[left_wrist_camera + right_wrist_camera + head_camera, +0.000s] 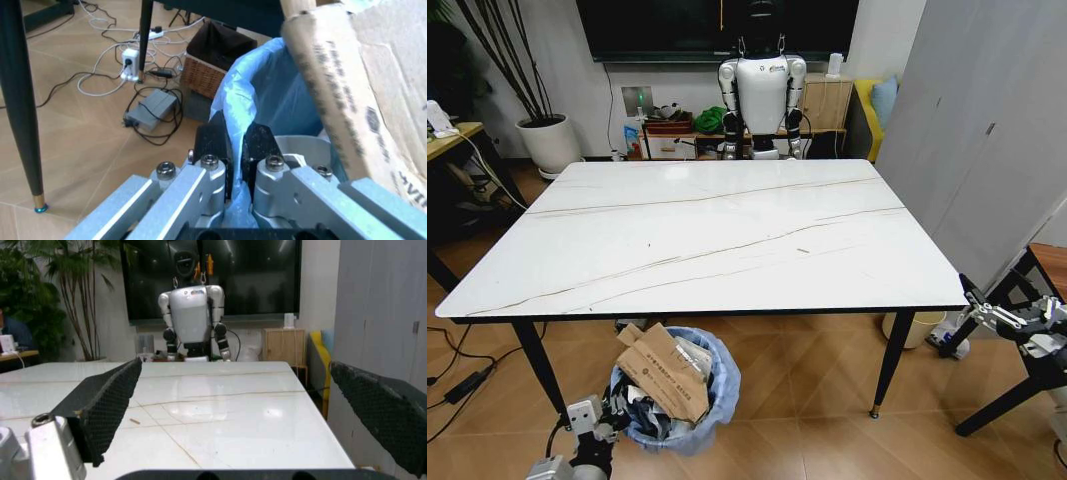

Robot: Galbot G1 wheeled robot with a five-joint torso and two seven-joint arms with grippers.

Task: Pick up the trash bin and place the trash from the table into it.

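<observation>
Trash bin (677, 395) rim is pinched by closed left gripper (233, 150); right gripper (233, 405) gapes idle. Bin should be lowered level.

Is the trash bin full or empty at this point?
Full. The trash bin is stuffed past its rim, torn cardboard sticking out on top; the left gripper pinches its blue liner.
</observation>
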